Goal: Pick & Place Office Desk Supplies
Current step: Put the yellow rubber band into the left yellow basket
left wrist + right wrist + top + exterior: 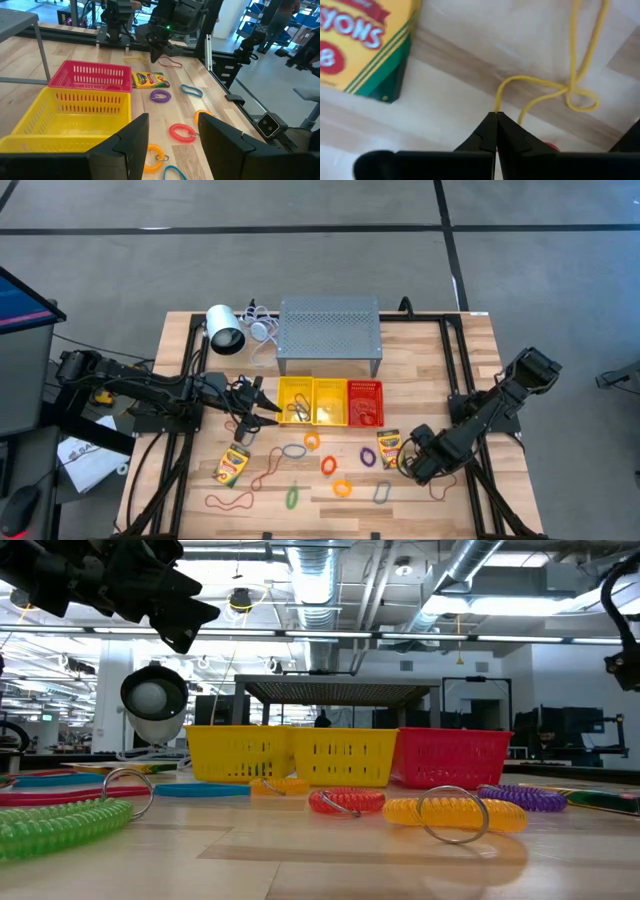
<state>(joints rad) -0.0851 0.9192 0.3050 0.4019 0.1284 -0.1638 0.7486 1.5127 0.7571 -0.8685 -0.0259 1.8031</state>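
Note:
My right gripper (pixel 496 116) points down at the table's right side (pixel 408 463), shut on a thin yellow rubber band (pixel 570 90). A yellow-and-green crayon box (pixel 388 448) lies flat just beside it. A second crayon box (pixel 232 465) lies at the near left. Coiled rings in orange (pixel 328 465), purple (pixel 367 456), green (pixel 292 496) and red (pixel 381 493) lie on the wood, with reddish rubber bands (pixel 230 502) among them. My left gripper (pixel 172 142) hovers open at the near left corner of the yellow baskets (pixel 296 385). My right gripper pinches one strand of the yellow rubber band (pixel 498 100) between its two fingertips, coming from above and pointing down. The strand curves away from the tips to a twisted loop (pixel 580 100), and the rest trails over the wood.
Two yellow baskets and a red basket (pixel 365 385) stand in a row at the table's middle. Behind them are a grey perforated stand (pixel 330 330) and a white lamp (pixel 225 330). A red rubber band (pixel 437 485) lies just right of my right gripper.

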